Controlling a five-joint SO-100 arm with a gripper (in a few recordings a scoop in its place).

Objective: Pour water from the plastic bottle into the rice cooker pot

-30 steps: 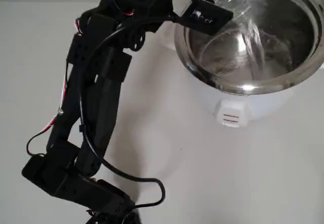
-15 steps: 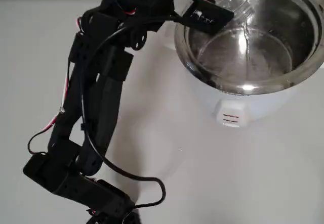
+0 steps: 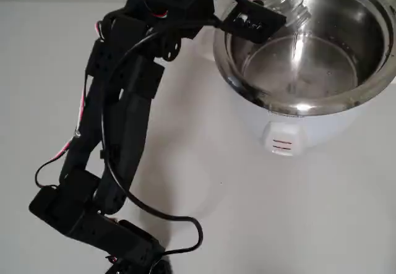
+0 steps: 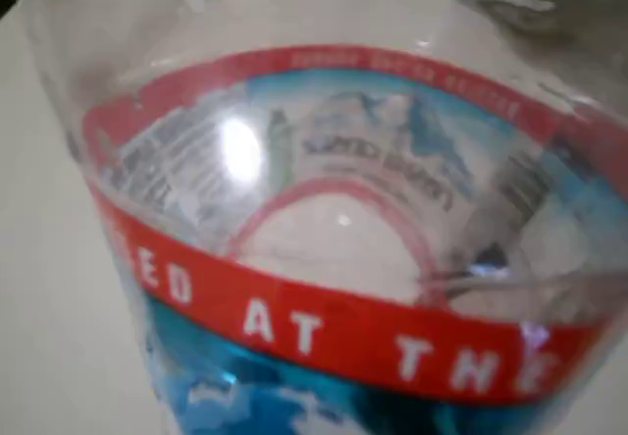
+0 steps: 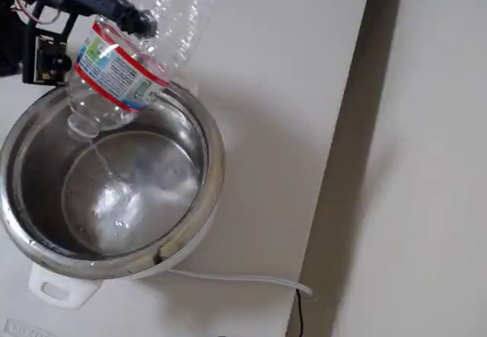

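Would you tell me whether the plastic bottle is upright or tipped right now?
Tipped: the plastic bottle slants mouth-down over the rice cooker pot, a thin stream falling.

clear plastic bottle [image 5: 133,48], shiny steel pot [image 5: 199,116]

A plain white bench [image 3: 297,212] spans the overhead view under soft, even light. In the fixed view its right edge drops into a dark gap [image 5: 346,162], with a pale wall [image 5: 426,162] filling the right side.
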